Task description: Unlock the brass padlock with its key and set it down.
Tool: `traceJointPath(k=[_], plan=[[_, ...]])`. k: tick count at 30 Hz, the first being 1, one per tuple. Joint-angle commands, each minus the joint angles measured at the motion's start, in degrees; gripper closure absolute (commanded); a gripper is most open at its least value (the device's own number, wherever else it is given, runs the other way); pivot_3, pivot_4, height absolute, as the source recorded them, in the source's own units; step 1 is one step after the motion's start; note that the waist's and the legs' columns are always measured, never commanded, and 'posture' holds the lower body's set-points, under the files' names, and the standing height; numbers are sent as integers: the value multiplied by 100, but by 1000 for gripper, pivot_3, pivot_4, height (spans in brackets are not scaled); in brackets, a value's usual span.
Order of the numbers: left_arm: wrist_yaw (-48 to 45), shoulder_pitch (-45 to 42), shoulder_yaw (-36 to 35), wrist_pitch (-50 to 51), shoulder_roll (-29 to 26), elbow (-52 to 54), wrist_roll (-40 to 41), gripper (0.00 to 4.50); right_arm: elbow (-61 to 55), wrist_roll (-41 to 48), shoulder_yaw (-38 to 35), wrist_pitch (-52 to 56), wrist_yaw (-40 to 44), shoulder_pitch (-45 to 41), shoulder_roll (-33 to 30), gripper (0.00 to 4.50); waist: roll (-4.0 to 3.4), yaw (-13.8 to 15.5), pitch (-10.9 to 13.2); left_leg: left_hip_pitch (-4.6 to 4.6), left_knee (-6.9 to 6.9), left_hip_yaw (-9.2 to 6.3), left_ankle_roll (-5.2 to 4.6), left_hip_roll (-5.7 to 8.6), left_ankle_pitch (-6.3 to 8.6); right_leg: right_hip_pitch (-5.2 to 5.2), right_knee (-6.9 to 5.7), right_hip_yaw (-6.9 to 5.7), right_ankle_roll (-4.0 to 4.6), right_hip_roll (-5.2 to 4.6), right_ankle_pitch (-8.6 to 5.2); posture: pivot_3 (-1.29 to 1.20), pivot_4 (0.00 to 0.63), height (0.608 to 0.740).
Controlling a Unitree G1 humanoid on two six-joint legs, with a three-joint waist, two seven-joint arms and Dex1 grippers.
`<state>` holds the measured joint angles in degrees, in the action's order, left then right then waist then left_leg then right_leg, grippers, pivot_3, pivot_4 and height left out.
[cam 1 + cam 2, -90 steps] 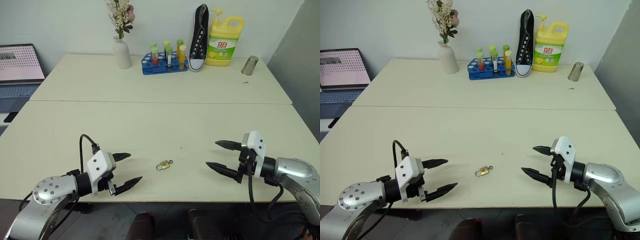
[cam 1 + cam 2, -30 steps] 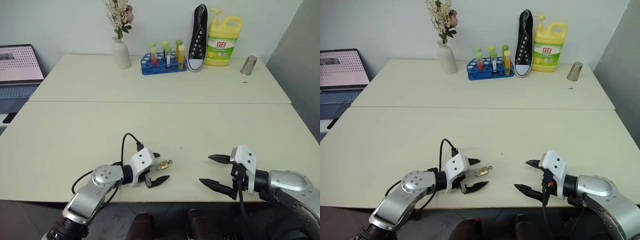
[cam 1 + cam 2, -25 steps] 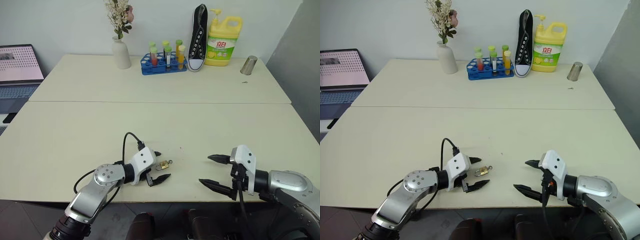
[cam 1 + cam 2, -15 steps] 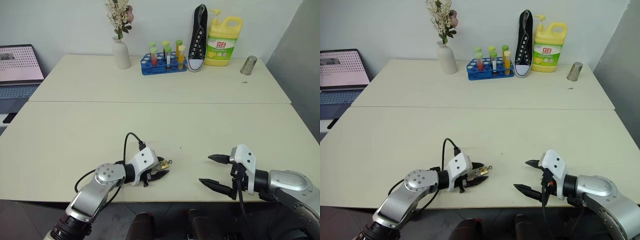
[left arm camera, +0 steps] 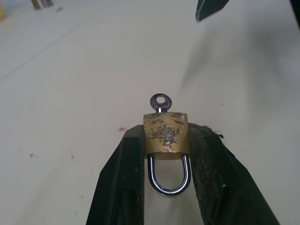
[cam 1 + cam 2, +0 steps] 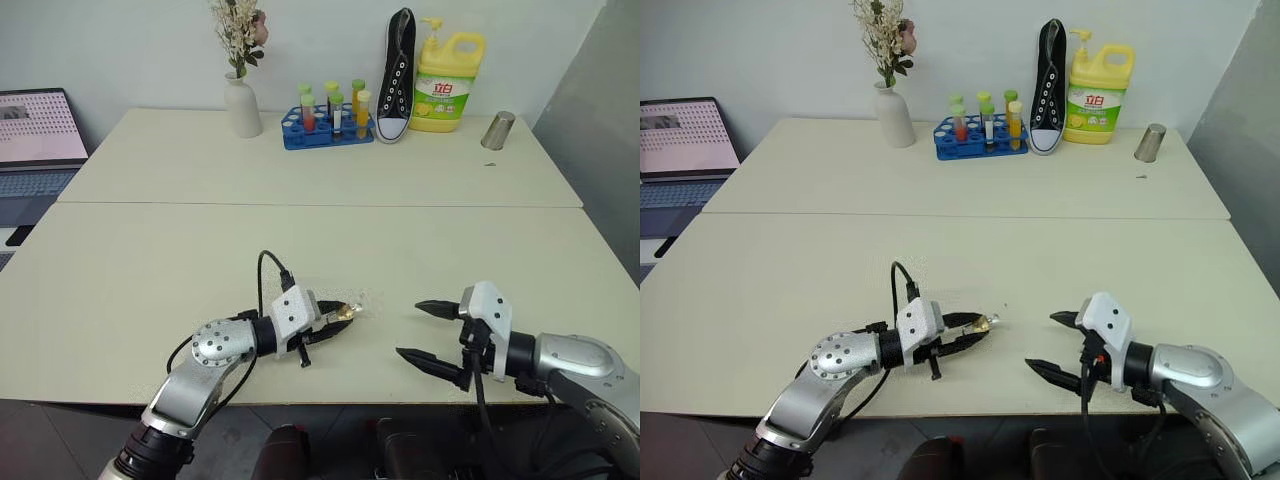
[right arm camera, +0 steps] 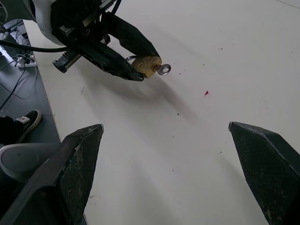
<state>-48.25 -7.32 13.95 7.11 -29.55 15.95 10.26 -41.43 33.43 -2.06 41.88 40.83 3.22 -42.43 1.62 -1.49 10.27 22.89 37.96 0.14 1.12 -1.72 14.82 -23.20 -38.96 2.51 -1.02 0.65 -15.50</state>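
Right wrist view: padlock gripped above table.
The brass padlock (image 7: 145, 64) is clamped between the left gripper's (image 7: 140, 65) fingers; the key (image 7: 162, 70) protrudes. Right gripper's (image 7: 176, 161) fingers are spread wide.

- Bare tabletop (image 6: 380, 255) lies between the left gripper (image 6: 335, 322) and the right gripper (image 6: 425, 330), with nothing standing there.
- Vase (image 6: 242, 105), tube rack (image 6: 325, 130), shoe (image 6: 398, 75), bottle (image 6: 450, 70) and cup (image 6: 498, 131) line the far edge, well apart from both.

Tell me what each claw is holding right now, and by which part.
The left claw grips the brass padlock by the sides of its body, the key sticking out beyond. The right claw is open and holds nothing.
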Motion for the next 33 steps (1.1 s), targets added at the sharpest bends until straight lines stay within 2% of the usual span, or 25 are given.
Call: traceJointPath(k=[1,3,5,9,13,18,21,33], plan=[[182,-382,-204,-1180,83,-124,-355,3535,-47,203,-164,-82,-118,-232,180,0,1,0,0,0,0,0,0,0,0,0,0,0,0,1,0,0,150,740],[363,-693,-265,-2202,40,-557,-801,3535,-4,320,-224,-49,-199,-378,306,0,1,8,0,0,3,-1,0,1,0,0,-2,-1,-1,2,1,0,150,740],[384,-806,-253,-2795,-13,-846,-975,3535,13,426,-263,14,-223,-457,354,0,0,10,-1,-1,5,0,0,2,-1,2,-2,1,-4,3,4,0,150,740],[912,-1302,-236,-5361,-366,-1742,-2207,3535,156,938,-394,268,-354,-831,536,0,0,-4,0,-1,0,8,-1,2,0,1,4,8,-4,2,4,0,150,740],[1200,-1632,-149,-6569,-488,-2462,-2533,3535,305,1425,-495,618,-489,-1182,610,0,0,5,-1,3,1,7,-1,3,0,0,4,4,1,-3,7,0,150,740],[1326,-1908,-25,-7104,-579,-2945,-2625,3535,410,1615,-400,791,-320,-1354,433,0,0,-1,0,4,1,7,-1,3,0,1,3,0,2,-23,8,0,150,740],[1423,-2072,-7,-7274,-579,-3076,-2764,3535,578,1777,-82,924,-366,-1750,673,0,0,-7,0,3,2,6,-1,2,0,0,1,-2,-4,-22,6,0,150,740],[1736,-1995,19,-7274,-608,-3034,-2998,3535,1048,1832,349,1233,-354,-2304,942,0,0,-14,-1,5,1,4,-1,2,0,-1,-2,-6,7,-23,13,0,150,740]])
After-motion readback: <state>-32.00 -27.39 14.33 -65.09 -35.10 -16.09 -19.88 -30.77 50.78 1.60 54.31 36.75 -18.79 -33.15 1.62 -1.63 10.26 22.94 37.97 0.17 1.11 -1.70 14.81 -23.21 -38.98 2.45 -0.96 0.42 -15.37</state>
